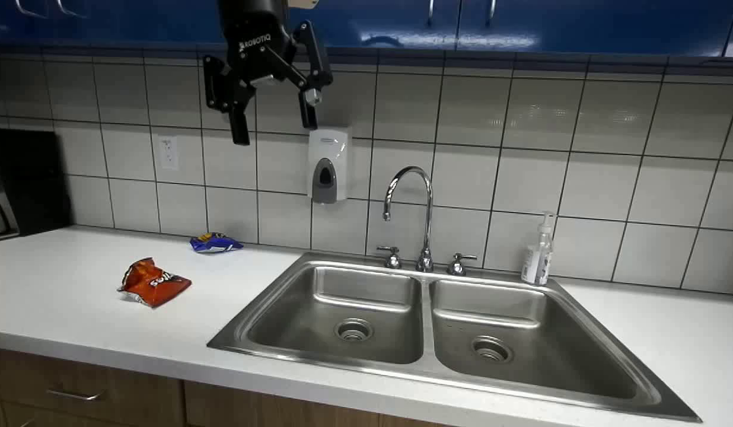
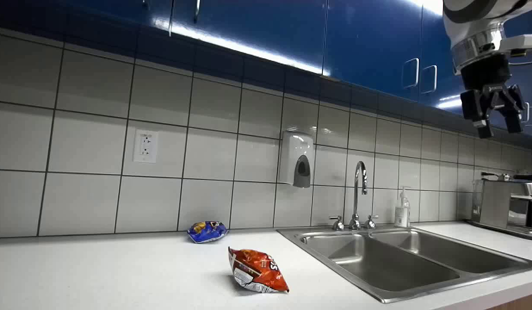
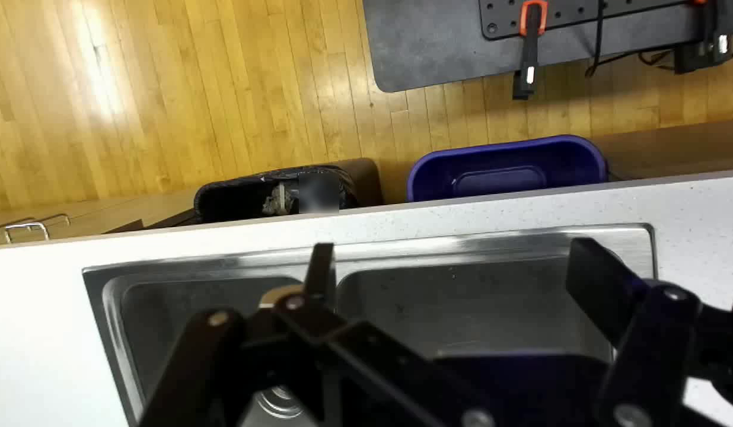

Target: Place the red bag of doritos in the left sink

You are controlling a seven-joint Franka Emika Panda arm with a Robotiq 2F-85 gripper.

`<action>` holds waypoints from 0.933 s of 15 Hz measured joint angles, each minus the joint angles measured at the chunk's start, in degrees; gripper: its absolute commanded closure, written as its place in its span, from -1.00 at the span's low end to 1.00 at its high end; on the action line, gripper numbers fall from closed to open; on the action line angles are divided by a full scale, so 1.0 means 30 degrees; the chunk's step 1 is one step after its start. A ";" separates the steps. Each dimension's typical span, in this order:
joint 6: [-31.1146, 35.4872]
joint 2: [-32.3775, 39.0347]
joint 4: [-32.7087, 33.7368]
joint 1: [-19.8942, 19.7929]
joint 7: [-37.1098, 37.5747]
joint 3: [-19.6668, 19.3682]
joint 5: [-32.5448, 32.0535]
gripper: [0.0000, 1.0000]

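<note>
A black two-fingered Robotiq hand [image 1: 275, 134] hangs unclenched, its jaws spread, high above a white tabletop [image 1: 58, 290], where a crumpled red-orange foil Doritos bag [image 1: 155, 284] lies well below it and off to one side. The bag rests outside the left rectangular basin [image 1: 310, 323] of a stainless steel double sink [image 1: 427, 332], near a blue foil packet [image 1: 216, 244].

Left sink [image 1: 322, 314] in all views
</note>
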 measured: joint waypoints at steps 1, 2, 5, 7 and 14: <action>0.0006 0.0010 -0.0001 0.0000 0.0000 0.0000 0.0000 -1.00; 0.0006 0.0010 -0.0001 0.0000 0.0000 0.0000 0.0000 -1.00; 0.0007 0.0010 -0.0001 0.0000 0.0000 0.0000 0.0000 -1.00; 0.0007 0.0010 -0.0001 0.0000 0.0000 0.0000 0.0000 -1.00; 0.0579 0.0050 -0.0229 0.1066 -0.0210 -0.0480 0.0175 -1.00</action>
